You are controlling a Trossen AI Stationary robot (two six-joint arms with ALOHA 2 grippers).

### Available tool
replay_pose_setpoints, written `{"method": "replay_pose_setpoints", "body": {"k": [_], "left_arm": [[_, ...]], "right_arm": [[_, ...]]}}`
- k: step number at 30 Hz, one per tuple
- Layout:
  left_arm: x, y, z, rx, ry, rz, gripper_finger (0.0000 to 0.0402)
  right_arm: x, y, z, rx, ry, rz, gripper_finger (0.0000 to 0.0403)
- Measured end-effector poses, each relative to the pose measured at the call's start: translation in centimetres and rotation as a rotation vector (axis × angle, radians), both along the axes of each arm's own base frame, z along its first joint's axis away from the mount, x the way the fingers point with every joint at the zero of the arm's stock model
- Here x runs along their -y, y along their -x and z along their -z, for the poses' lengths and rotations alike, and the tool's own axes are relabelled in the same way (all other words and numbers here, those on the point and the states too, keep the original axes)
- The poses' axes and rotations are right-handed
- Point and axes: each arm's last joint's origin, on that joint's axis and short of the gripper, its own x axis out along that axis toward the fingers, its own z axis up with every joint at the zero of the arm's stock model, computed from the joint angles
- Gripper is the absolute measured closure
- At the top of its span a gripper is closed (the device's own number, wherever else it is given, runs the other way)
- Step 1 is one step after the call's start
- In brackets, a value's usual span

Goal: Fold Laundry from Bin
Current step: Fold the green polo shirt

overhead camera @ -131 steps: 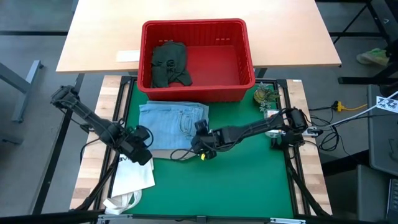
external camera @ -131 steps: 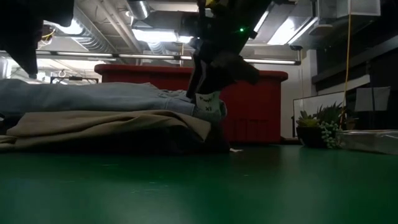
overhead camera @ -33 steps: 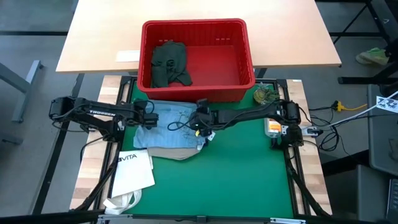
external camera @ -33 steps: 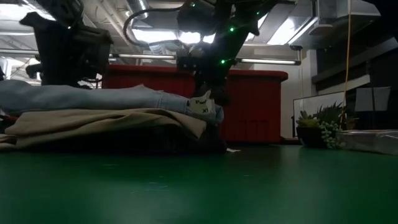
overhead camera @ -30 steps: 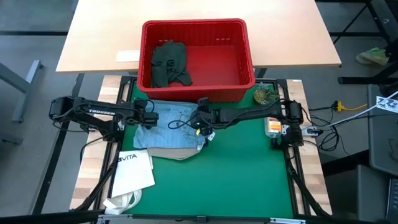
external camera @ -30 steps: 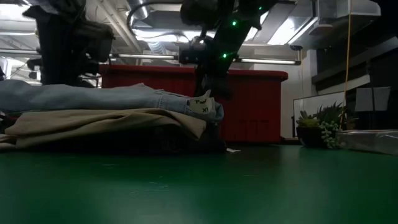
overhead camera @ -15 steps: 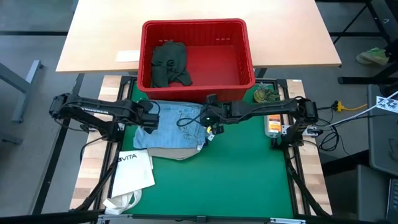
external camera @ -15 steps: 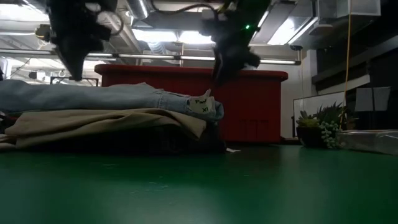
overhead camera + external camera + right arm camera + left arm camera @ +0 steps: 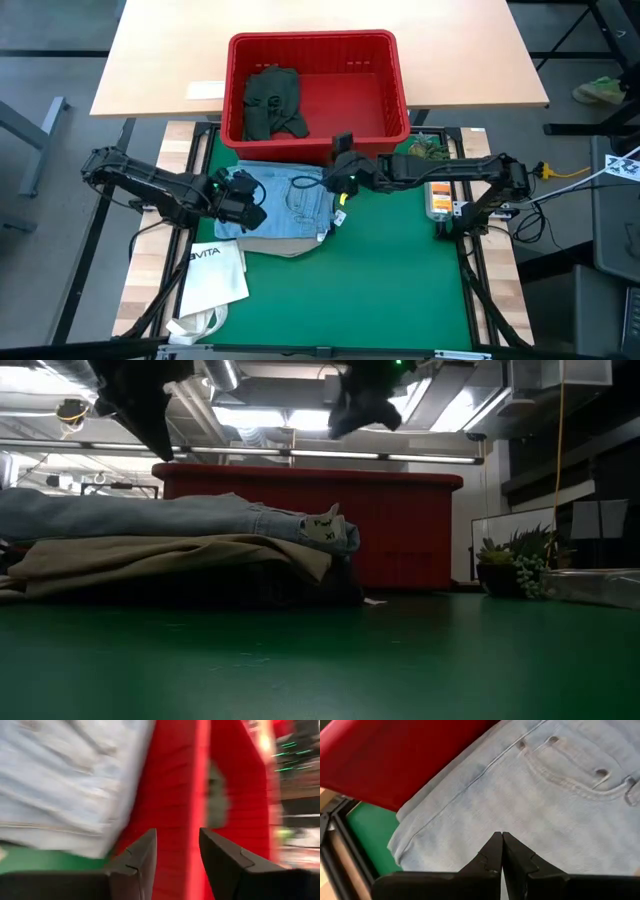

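Your left gripper (image 9: pixel 248 192), fingers pinched together and empty, hangs over soft, stitched light blue jeans (image 9: pixel 290 200). Right gripper (image 9: pixel 342 172), fingers parted, empty, beside the slotted red bin (image 9: pixel 318 45).

We've got the red bin (image 9: pixel 175 820) wall dead ahead of the right gripper (image 9: pixel 177 850)'s parted fingers, jeans (image 9: pixel 70 780) just beside them.

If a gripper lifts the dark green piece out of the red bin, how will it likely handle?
The dark green piece lies crumpled in the bin, so it is probably floppy and would sag from a single pinch. It looks small and thin, likely light. It may unfurl unevenly when lifted.
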Motion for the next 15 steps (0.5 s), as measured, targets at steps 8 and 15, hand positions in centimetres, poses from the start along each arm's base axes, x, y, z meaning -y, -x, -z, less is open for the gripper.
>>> {"method": "replay_pose_setpoints", "body": {"k": [8, 15], "left_arm": [[-0.2, -0.4, -0.2, 0.022, -0.059, 0.013, 0.0393], [-1.9, -1.8, -0.9, 0.178, -0.148, -0.091, 0.0332]], "right_arm": [[1.4, -0.7, -1.9, 0.055, 0.268, 0.070, 0.0256], [3.3, -0.4, -2.2, 0.107, 0.251, 0.112, 0.0256]]}}
